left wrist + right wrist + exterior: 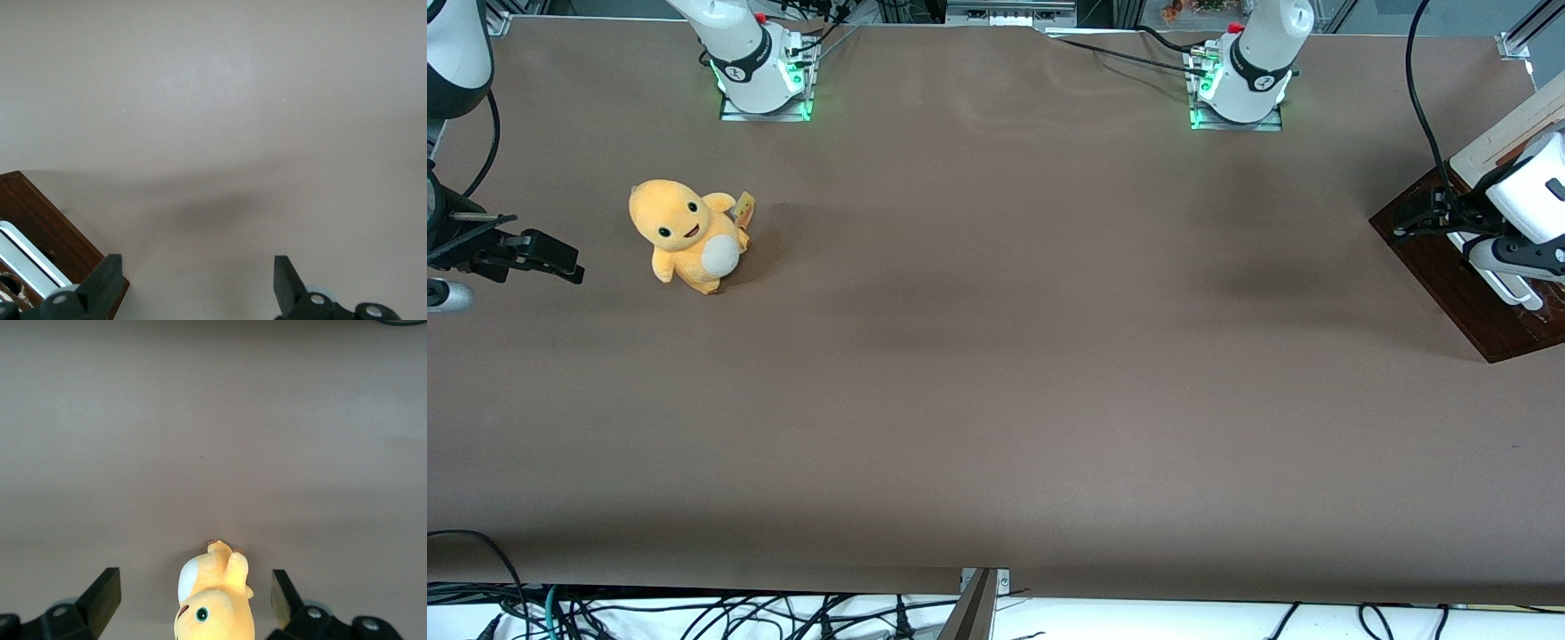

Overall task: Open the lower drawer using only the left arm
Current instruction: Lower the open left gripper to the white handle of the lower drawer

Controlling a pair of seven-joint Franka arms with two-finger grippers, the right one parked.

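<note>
Dark brown wood marks the lower drawer (1463, 276), whose front faces out from a small cream-topped cabinet (1507, 133) at the working arm's end of the counter (996, 373), its white bar handle (27, 260) running along that front. The left arm (1534, 191) reaches over the cabinet and carries its black gripper (1427, 218) well above it, clear of the handle, a placing that does not yet suit a pull outward. Seen from the wrist, the gripper's two fingers (107, 283) stand spread wide apart with nothing between them, the handle lying well below them rather than in the gap. Judging by this, the drawer is not yet gripped or drawn out. An orange plush toy (689, 236) sits well apart, toward the parked arm's end, clear of the work
</note>
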